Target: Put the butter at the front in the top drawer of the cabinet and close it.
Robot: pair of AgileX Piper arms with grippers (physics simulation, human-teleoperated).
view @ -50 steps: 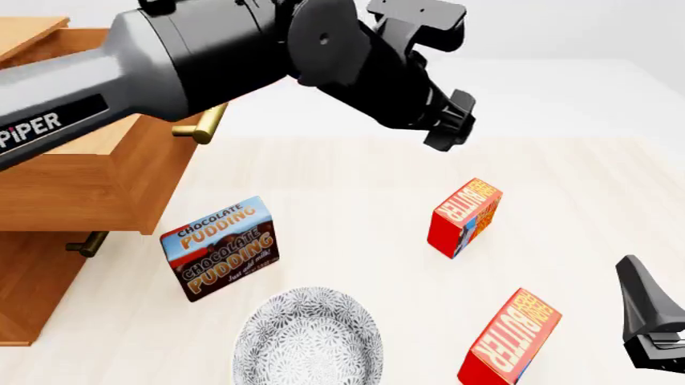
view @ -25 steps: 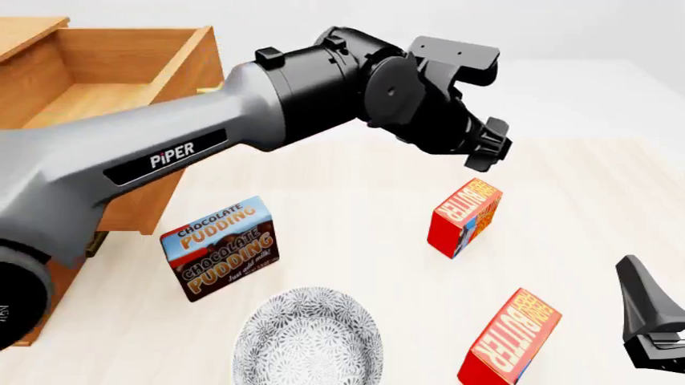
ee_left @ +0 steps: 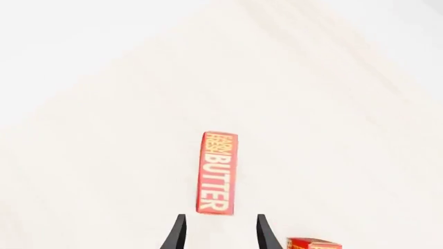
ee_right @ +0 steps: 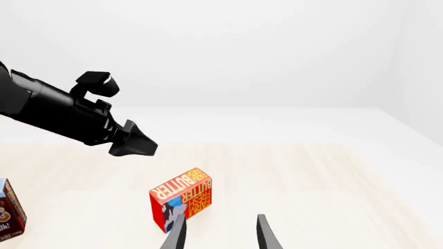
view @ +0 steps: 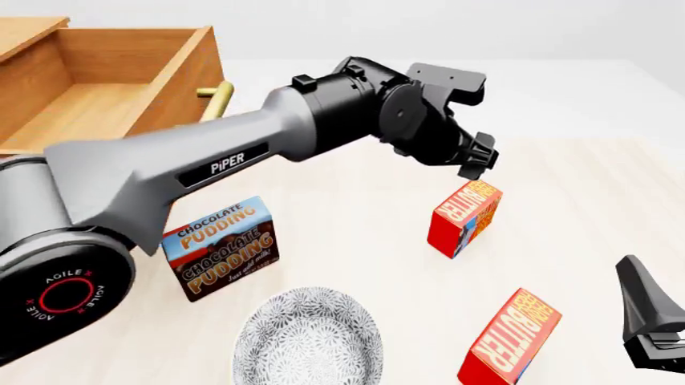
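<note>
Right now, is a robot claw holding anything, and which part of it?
No, nothing is held. The left claw hangs open above the far small red butter carton; the right claw is open and empty too.

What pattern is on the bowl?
The bowl has a fine black-and-white speckled floral pattern, best seen in the front view.

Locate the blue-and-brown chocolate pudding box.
In the front view, the blue-and-brown chocolate pudding box stands left of centre, beside the orange-brown wooden cabinet, just behind the patterned grey bowl.
</note>
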